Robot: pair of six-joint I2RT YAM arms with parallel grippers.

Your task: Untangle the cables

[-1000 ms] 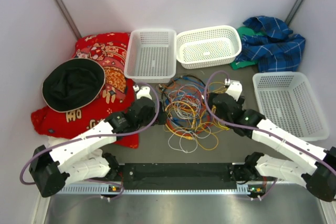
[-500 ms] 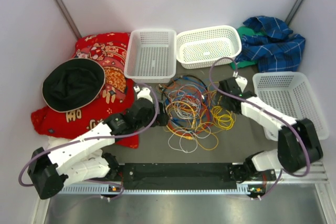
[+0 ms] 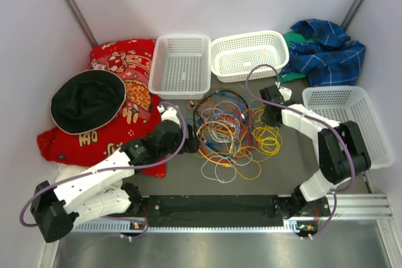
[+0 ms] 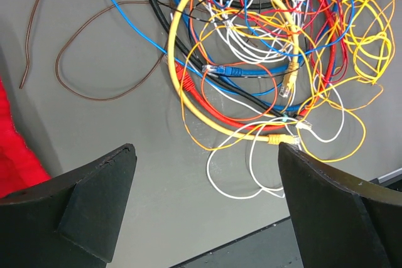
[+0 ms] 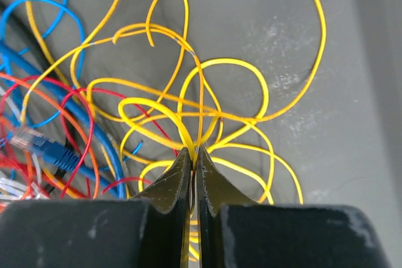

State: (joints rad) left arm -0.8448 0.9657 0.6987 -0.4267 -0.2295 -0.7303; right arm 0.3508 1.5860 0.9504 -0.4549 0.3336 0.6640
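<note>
The cables (image 3: 225, 131) lie in a tangled heap of yellow, orange, blue, white, red and black loops mid-table. My right gripper (image 5: 195, 150) is down at the heap's right side (image 3: 269, 119), shut on thin yellow cable loops (image 5: 217, 114) pinched between its tips. My left gripper (image 4: 206, 149) hovers wide open over bare table at the heap's left edge (image 3: 187, 137), holding nothing. A thick yellow cable (image 4: 188, 42), blue connectors and white loops lie just beyond its fingers. A loose brown wire (image 4: 100, 92) lies apart on the left.
Two white baskets (image 3: 181, 66) (image 3: 248, 56) stand behind the heap and a third (image 3: 342, 123) to the right. A red patterned cloth (image 3: 125, 67) with a black hat (image 3: 88, 100) lies left, a blue plaid cloth (image 3: 326, 51) back right. A black rail (image 3: 213, 205) runs along the front.
My right arm swung round to the heap's right side and its jaws went from open to shut on the yellow loops. The left arm barely shifted and stayed open.
</note>
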